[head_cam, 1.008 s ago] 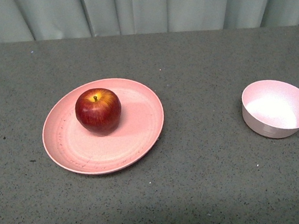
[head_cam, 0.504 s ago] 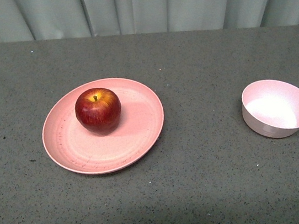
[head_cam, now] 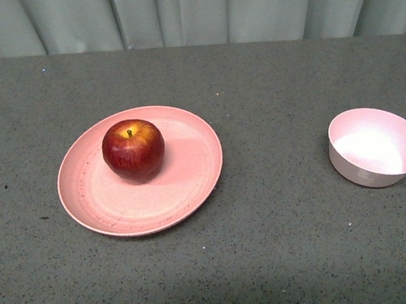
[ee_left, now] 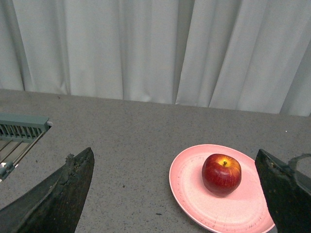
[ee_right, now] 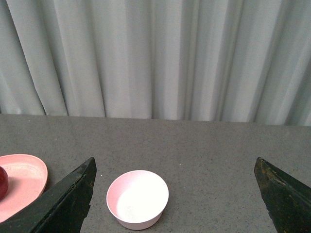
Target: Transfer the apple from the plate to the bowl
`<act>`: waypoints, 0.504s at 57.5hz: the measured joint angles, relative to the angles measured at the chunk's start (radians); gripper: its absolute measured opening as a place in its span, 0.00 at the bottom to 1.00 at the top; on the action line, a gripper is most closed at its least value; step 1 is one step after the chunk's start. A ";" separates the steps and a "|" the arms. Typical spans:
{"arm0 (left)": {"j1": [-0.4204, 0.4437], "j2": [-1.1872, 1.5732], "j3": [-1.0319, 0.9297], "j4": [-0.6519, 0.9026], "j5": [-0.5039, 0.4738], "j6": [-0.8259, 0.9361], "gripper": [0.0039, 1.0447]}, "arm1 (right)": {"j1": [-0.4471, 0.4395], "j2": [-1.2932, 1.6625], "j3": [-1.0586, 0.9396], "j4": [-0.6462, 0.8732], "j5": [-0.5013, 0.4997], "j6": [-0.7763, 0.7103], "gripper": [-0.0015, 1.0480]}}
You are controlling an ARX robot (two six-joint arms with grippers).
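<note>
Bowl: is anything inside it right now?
No, the bowl shows only its bare whitish inside; the apple sits on the plate.

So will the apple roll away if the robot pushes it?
Probably a bit: the apple is round and sits loose on the shallow plate, though the raised rim might stop it. Its shiny skin looks smooth, so it could slip in a weak grip. It looks firm, so it likely won't squash.
</note>
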State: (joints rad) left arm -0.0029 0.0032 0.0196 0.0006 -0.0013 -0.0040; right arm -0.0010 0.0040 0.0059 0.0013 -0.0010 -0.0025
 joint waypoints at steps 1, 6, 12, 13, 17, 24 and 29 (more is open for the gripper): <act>0.000 0.000 0.000 0.000 0.000 0.000 0.94 | 0.000 0.000 0.000 0.000 0.000 0.000 0.91; 0.000 0.000 0.000 0.000 0.000 0.000 0.94 | 0.022 0.020 0.011 -0.036 0.083 0.001 0.91; 0.000 0.000 0.000 0.000 -0.001 0.000 0.94 | 0.037 0.258 0.027 0.090 0.135 -0.004 0.91; 0.000 0.000 0.000 0.000 -0.001 0.000 0.94 | 0.037 0.309 0.033 0.125 0.123 -0.008 0.91; 0.000 0.000 0.000 0.000 0.000 0.000 0.94 | 0.035 0.508 0.064 0.260 0.080 -0.020 0.91; 0.000 0.000 0.000 0.000 0.000 0.000 0.94 | 0.040 0.845 0.148 0.434 0.033 -0.053 0.91; 0.000 0.000 0.000 0.000 0.000 0.000 0.94 | 0.053 1.083 0.232 0.463 0.010 -0.082 0.91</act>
State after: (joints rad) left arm -0.0029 0.0032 0.0196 0.0006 -0.0017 -0.0040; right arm 0.0521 1.0874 0.2379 0.4641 0.0093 -0.0849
